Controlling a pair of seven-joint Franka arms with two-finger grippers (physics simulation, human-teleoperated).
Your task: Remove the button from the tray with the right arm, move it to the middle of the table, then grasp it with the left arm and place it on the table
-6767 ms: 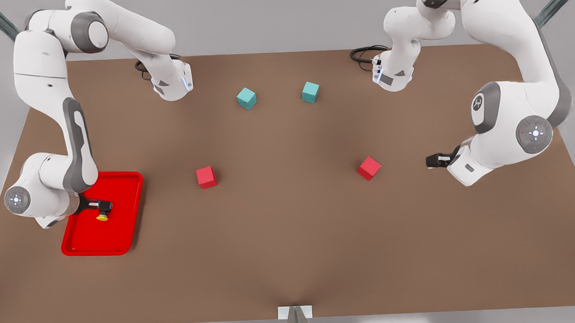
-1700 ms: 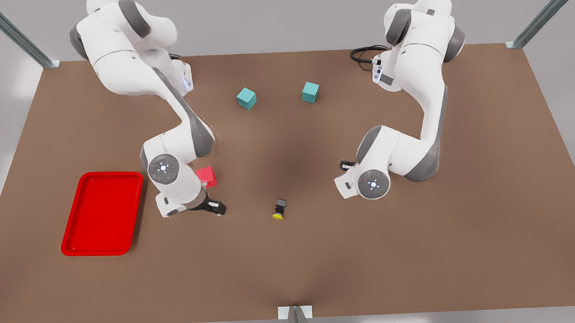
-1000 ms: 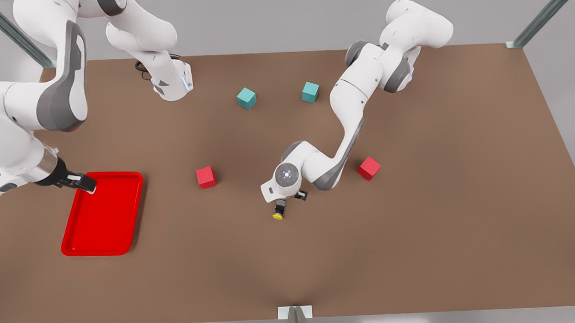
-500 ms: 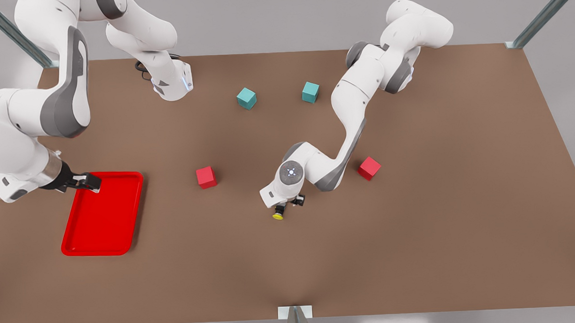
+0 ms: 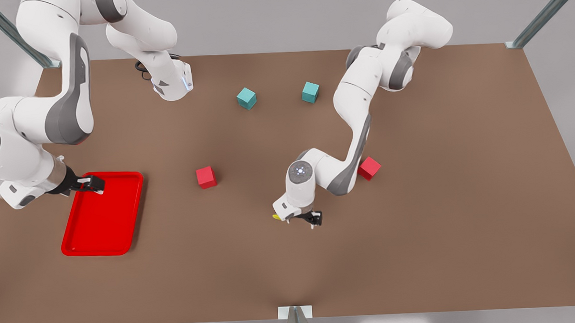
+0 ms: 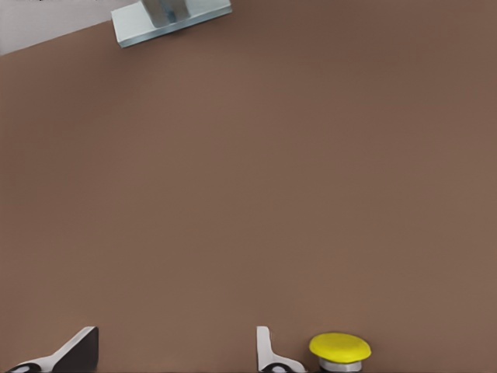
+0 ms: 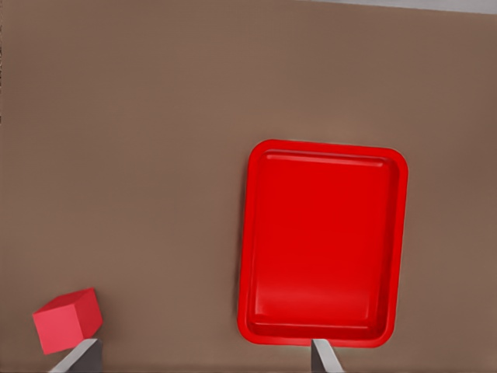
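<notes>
The button [image 5: 275, 217] lies in the middle of the table [image 5: 415, 252], with only a sliver of its yellow cap visible past the left arm's hand. In the left wrist view the yellow cap [image 6: 340, 347] sits just outside one fingertip [image 6: 264, 350], not between the fingers. My left gripper [image 5: 312, 220] [image 6: 171, 357] is open and low over the table, just to the front view's right of the button. The red tray [image 5: 103, 225] [image 7: 322, 241] holds nothing. My right gripper [image 5: 93, 183] [image 7: 202, 357] hangs open over the tray's far edge.
Two red cubes [image 5: 206, 177] [image 5: 370, 167] flank the table's middle, the second partly behind the left arm. Two teal cubes [image 5: 246, 98] [image 5: 310, 92] sit farther back. A metal post [image 5: 295, 316] stands at the front edge.
The right gripper left the button at mid-table and withdrew to the tray. The left gripper came to the button and in the last half second slid past it toward the front view's right.
</notes>
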